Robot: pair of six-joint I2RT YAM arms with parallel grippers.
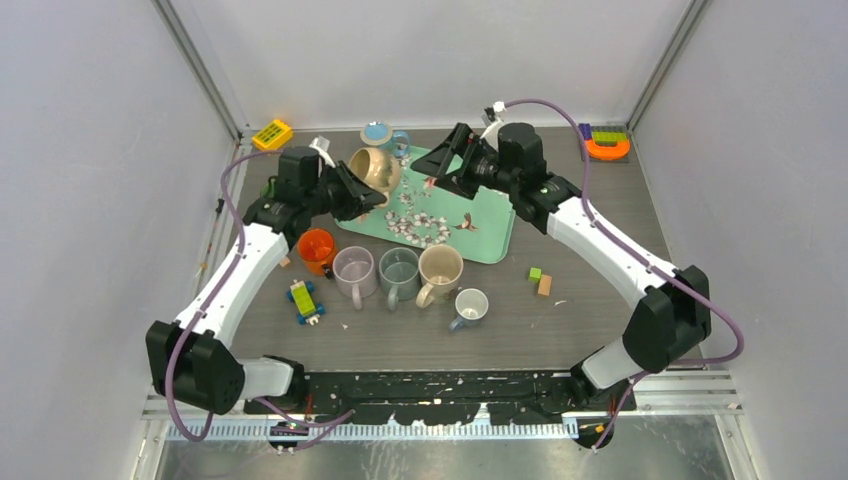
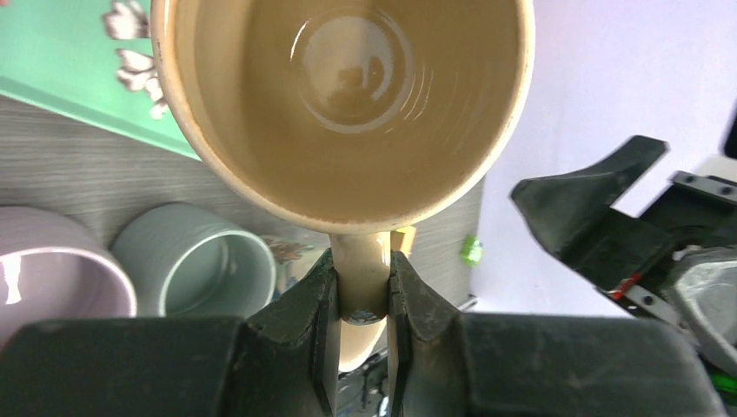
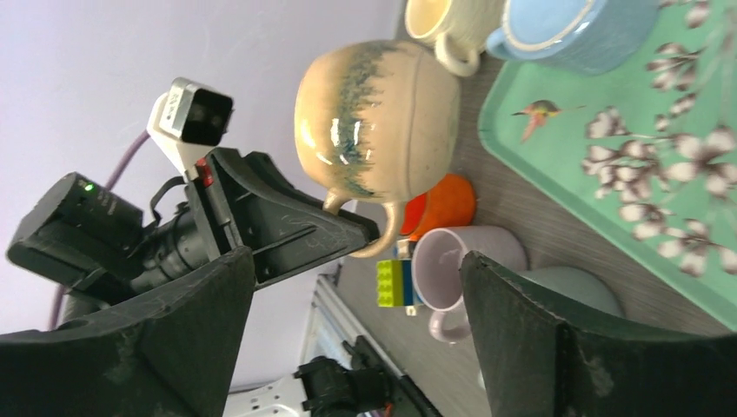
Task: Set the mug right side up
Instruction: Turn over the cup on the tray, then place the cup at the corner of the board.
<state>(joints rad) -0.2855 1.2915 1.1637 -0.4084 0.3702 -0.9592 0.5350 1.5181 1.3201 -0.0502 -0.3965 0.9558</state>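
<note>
A round beige mug with a blue-green glaze streak [image 1: 375,170] hangs in the air over the left end of the green tray [image 1: 490,235]. It is tilted on its side. My left gripper [image 1: 362,192] is shut on its handle [image 2: 363,278]; its open mouth [image 2: 348,95] faces the left wrist camera. In the right wrist view the mug's side [image 3: 378,117] shows with the left gripper on the handle. My right gripper [image 1: 440,165] is open and empty, to the right of the mug and apart from it.
Upright mugs stand in a row in front of the tray: lilac [image 1: 354,270], grey-green [image 1: 399,270], beige [image 1: 440,270], small white [image 1: 470,305]. An orange cup [image 1: 316,247], a blue mug [image 1: 380,135], toy bricks [image 1: 305,300] and small blocks [image 1: 540,280] lie around.
</note>
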